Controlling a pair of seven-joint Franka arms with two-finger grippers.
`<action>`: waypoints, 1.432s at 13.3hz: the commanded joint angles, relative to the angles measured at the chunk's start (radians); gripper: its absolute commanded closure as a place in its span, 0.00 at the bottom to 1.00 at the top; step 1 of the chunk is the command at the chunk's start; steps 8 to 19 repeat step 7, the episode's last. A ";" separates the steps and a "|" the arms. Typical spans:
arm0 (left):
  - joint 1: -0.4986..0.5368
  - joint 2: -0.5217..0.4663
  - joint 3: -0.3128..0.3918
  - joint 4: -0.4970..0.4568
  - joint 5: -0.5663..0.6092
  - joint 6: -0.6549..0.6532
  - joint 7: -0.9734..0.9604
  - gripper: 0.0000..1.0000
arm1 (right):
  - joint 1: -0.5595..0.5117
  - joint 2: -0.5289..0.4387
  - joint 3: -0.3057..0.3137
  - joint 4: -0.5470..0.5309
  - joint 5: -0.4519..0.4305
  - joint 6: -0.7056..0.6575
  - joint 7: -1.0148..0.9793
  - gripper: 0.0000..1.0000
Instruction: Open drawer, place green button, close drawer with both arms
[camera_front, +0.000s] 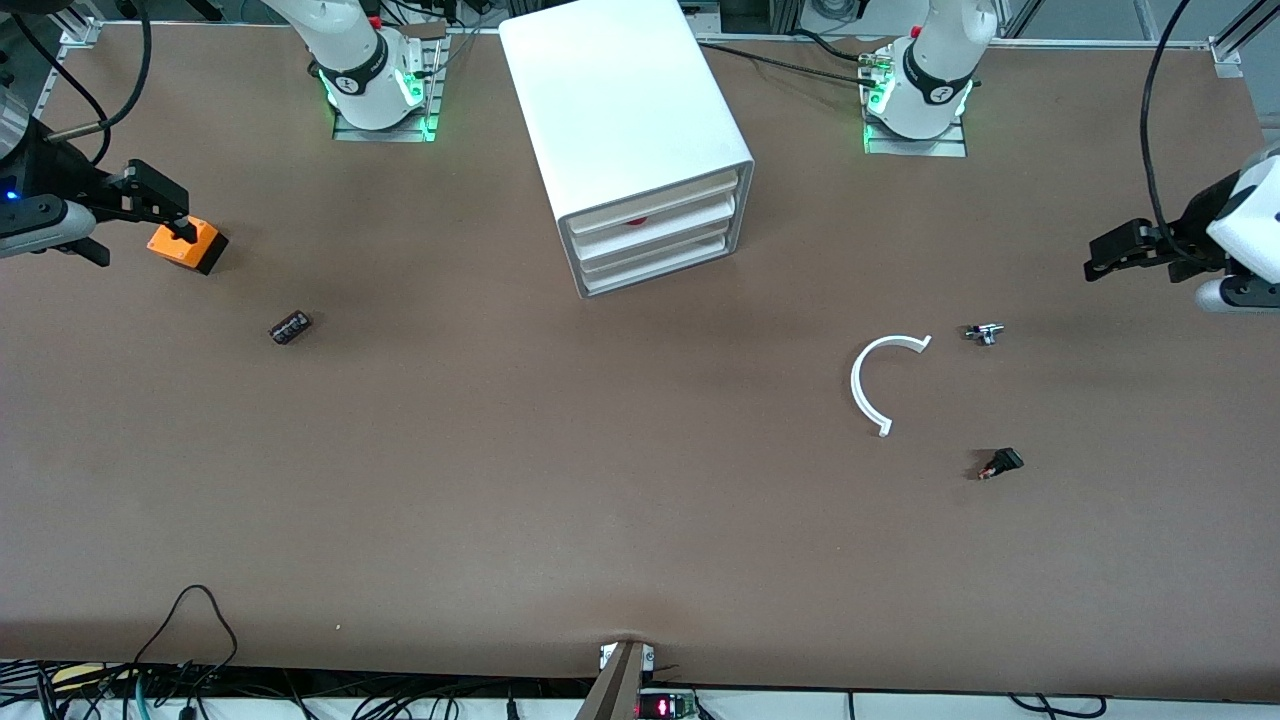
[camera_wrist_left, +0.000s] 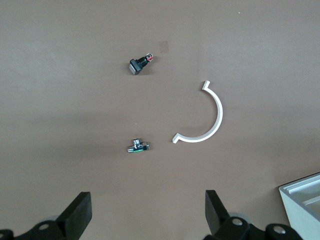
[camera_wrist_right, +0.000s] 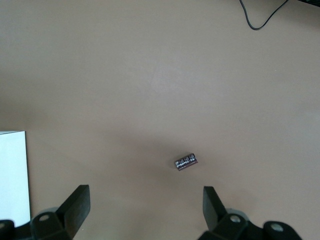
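Note:
The white cabinet (camera_front: 625, 130) stands at the table's robot end, all three drawers shut. The middle drawer (camera_front: 655, 232) faces the front camera. The button (camera_front: 985, 333), a small shiny piece with green on it, lies toward the left arm's end; it also shows in the left wrist view (camera_wrist_left: 137, 146). My left gripper (camera_front: 1100, 262) hangs open and empty in the air over the left arm's end of the table; in the left wrist view (camera_wrist_left: 148, 200) the button lies ahead of its fingers. My right gripper (camera_front: 165, 215) is open and empty over the right arm's end of the table.
A white curved strip (camera_front: 885, 385) lies beside the button, also in the left wrist view (camera_wrist_left: 205, 120). A black piece with a red-orange end (camera_front: 1001, 463) lies nearer the front camera. A small dark component (camera_front: 290, 327) lies near the orange cube, also in the right wrist view (camera_wrist_right: 186, 162).

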 joint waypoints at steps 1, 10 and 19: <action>0.030 -0.042 -0.031 -0.027 -0.006 -0.006 0.038 0.00 | -0.011 0.006 0.007 0.021 0.009 -0.017 -0.009 0.00; 0.030 -0.082 -0.053 -0.021 0.056 -0.034 0.044 0.00 | -0.010 0.006 0.007 0.021 0.010 -0.019 -0.002 0.00; 0.030 -0.082 -0.053 -0.021 0.056 -0.034 0.044 0.00 | -0.010 0.006 0.007 0.021 0.010 -0.019 -0.002 0.00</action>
